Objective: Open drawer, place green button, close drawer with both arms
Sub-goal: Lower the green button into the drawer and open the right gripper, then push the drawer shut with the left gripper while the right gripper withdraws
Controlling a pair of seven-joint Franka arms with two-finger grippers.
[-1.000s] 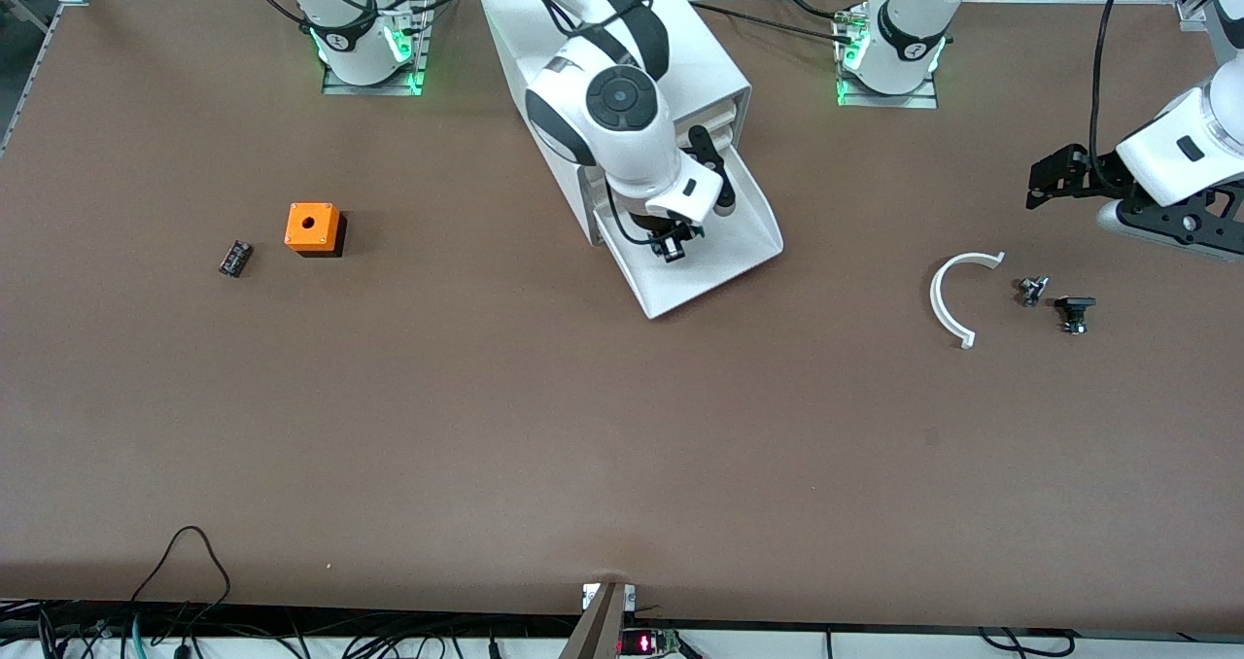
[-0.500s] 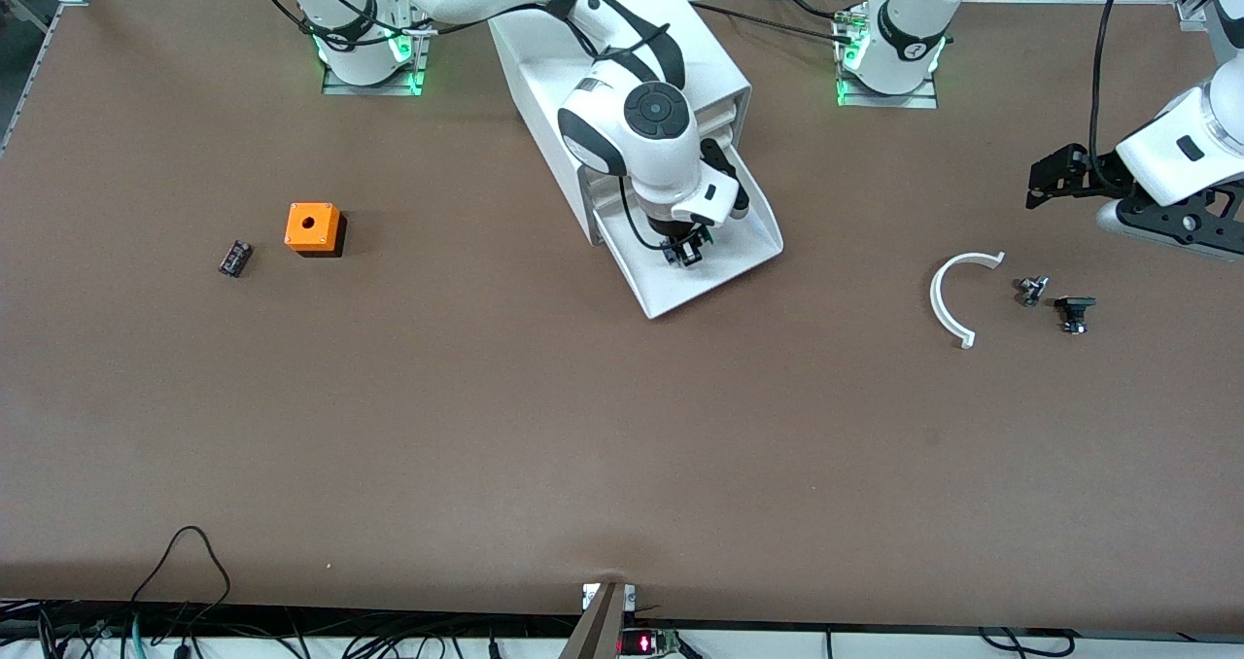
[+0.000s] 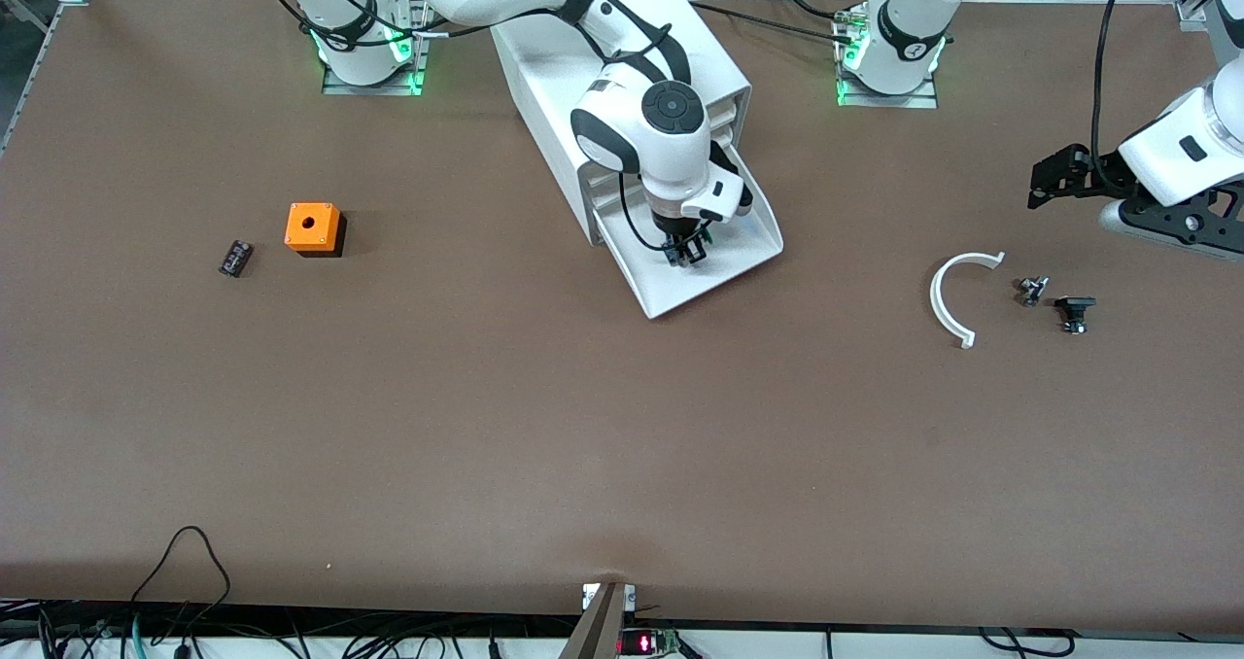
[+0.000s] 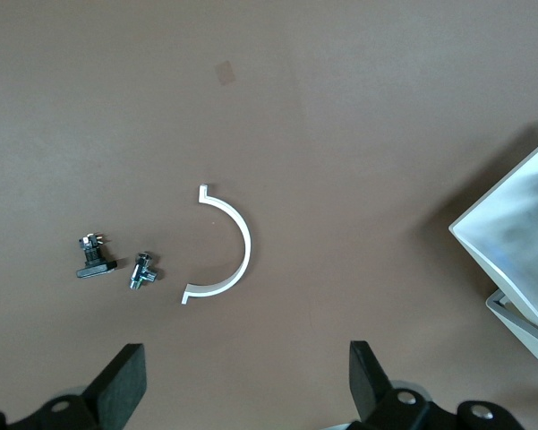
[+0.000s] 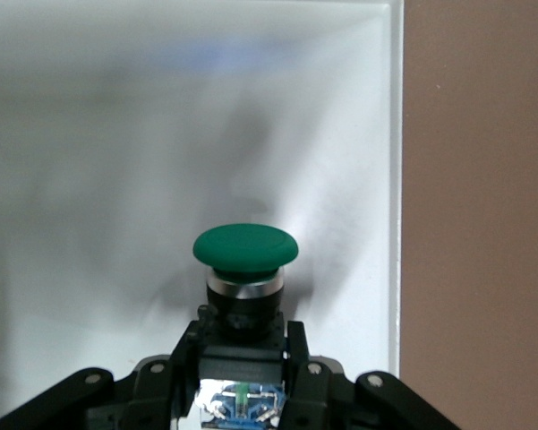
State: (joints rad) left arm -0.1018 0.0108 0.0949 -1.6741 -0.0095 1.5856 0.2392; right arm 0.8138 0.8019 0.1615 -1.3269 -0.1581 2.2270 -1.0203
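Front view: the drawer point(image 3: 714, 260) stands pulled out from the base of the white cabinet point(image 3: 622, 66), its tray open toward the camera. The right arm reaches over the cabinet, and the right claw point(image 3: 686, 251) hangs inside the tray, clamped on the button point(image 3: 688, 249). In the right wrist view the button point(image 5: 244, 278) sits between the fingers point(image 5: 297, 358), green cap pointing away from the claw, over the drawer's white floor near one side wall point(image 5: 395, 179). I cannot tell whether the button touches the floor.

The left arm waits at its own end of the surface point(image 3: 583, 426). The left claw point(image 3: 1045, 181) is up in the air, fingers point(image 4: 118, 381) spread wide and gripping nothing. Near it on the surface lie a white curved piece point(image 3: 954, 294), a small metal fitting point(image 3: 1031, 290) and a black part point(image 3: 1074, 311).

Toward the right arm's end sit an orange cube point(image 3: 312, 227) and a small black part point(image 3: 235, 257), close to each other.
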